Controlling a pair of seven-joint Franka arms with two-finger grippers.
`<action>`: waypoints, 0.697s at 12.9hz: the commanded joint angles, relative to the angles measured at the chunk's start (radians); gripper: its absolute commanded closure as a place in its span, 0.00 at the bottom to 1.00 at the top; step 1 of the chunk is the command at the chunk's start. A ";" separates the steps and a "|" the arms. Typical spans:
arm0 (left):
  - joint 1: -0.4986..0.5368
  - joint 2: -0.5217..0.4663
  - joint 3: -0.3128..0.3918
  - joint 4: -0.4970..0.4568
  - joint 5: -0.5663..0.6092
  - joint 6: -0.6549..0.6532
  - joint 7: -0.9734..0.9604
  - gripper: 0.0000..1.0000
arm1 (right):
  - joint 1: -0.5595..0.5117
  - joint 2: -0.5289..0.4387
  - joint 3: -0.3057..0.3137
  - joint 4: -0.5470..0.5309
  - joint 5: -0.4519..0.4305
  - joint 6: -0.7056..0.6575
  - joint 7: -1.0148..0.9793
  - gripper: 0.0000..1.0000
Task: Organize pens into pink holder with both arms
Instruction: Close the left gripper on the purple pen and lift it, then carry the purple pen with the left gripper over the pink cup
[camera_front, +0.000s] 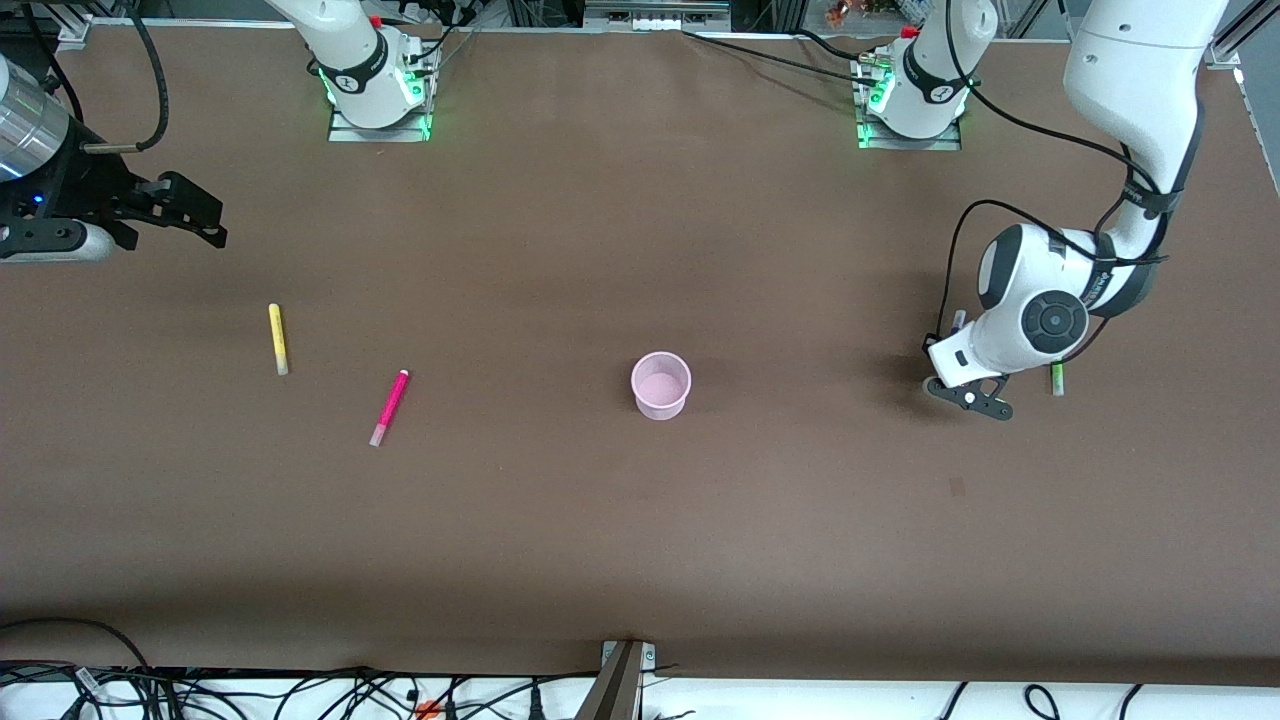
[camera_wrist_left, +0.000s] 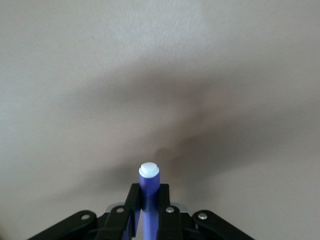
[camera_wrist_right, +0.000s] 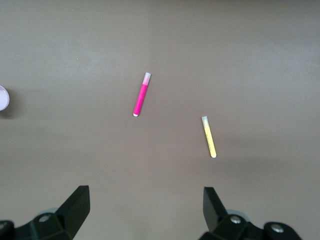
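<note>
My left gripper is shut on the dark purple pen, whose white cap sticks out past the fingertips. In the front view this gripper is low over the table at the left arm's end, with the bright green pen lying beside it, partly hidden by the wrist. My right gripper is open and empty, up over the right arm's end. The yellow pen and the magenta pen lie flat on the table; both show in the right wrist view, the yellow pen and the magenta pen. The pink holder stands upright mid-table.
The brown table bears only the pens and the holder. The arm bases stand along its edge farthest from the front camera. Cables run along the edge nearest that camera.
</note>
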 joint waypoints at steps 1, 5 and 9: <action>-0.018 -0.019 -0.050 0.173 0.011 -0.256 0.001 1.00 | -0.015 0.000 0.009 0.007 0.005 0.002 -0.017 0.00; -0.023 0.007 -0.114 0.367 -0.115 -0.367 0.010 1.00 | -0.011 0.001 0.010 0.015 0.004 -0.006 -0.006 0.00; -0.024 0.108 -0.203 0.520 -0.526 -0.363 0.011 1.00 | -0.011 0.001 0.010 0.014 0.004 -0.012 -0.008 0.00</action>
